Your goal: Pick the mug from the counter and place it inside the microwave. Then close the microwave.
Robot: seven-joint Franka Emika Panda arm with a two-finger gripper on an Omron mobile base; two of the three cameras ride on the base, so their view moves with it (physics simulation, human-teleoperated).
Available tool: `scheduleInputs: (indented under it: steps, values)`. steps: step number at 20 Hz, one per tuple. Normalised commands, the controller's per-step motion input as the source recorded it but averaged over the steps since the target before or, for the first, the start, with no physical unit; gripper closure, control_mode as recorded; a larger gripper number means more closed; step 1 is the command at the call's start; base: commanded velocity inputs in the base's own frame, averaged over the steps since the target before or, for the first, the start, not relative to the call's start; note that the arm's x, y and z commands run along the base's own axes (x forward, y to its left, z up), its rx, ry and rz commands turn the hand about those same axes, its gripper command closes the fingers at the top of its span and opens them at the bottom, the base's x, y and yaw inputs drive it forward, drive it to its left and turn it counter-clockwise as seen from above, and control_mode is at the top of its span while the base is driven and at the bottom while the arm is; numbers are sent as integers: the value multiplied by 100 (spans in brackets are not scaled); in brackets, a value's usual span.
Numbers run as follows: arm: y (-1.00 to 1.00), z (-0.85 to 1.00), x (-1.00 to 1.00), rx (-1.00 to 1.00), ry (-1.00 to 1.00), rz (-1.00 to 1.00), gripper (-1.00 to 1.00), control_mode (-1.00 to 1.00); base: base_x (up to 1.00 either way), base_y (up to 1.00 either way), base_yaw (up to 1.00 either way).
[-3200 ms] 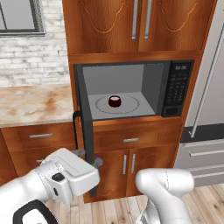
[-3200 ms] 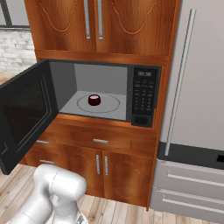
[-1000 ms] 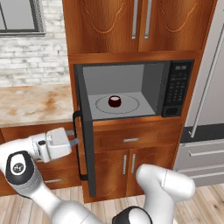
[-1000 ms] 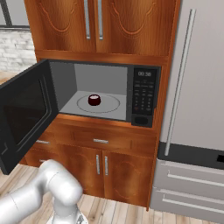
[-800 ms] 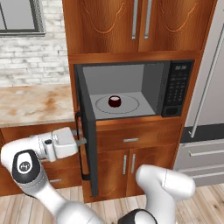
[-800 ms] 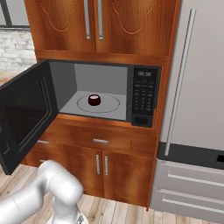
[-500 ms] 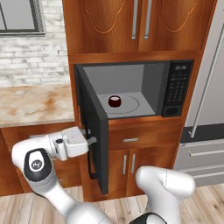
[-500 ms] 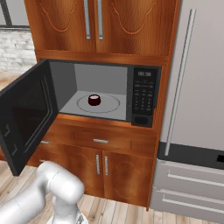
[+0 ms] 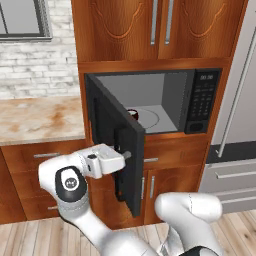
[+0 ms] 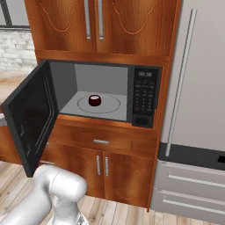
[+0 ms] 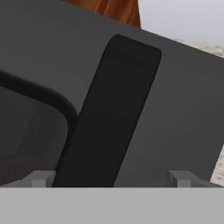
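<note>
Fingers [image 11: 43,178] wide apart, empty, against the half-open microwave [image 10: 145,94] door's bar handle [image 11: 109,113]

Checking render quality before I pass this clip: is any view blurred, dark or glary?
Left base view: sharp, evenly lit, though the microwave door hides most of the mug. Right base view: clear, no glare; the mug reads well on the turntable. Hand view: soft and dim, pressed close to the dark door and its handle, with the gripper open.
</note>
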Motion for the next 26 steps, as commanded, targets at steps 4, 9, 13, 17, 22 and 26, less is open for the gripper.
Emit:
scheduleInputs:
  steps: [4, 9, 13, 17, 22, 26]
  values:
    - [-61, 1, 0, 0, 14, 11, -100, -100, 0, 0, 0]
    - [-57, 0, 2, 0, 16, 8, -100, -100, 0, 0, 0]
    - [-53, 0, 14, 0, 13, 5, -100, -100, 0, 0, 0]
    - [-65, 0, 33, 0, 8, 4, -100, -100, 0, 0, 0]
    - [-63, 0, 47, 1, 4, 2, -100, -100, 0, 0, 0]
    - [-55, 0, 48, 2, 2, 0, -100, -100, 0, 0, 0]
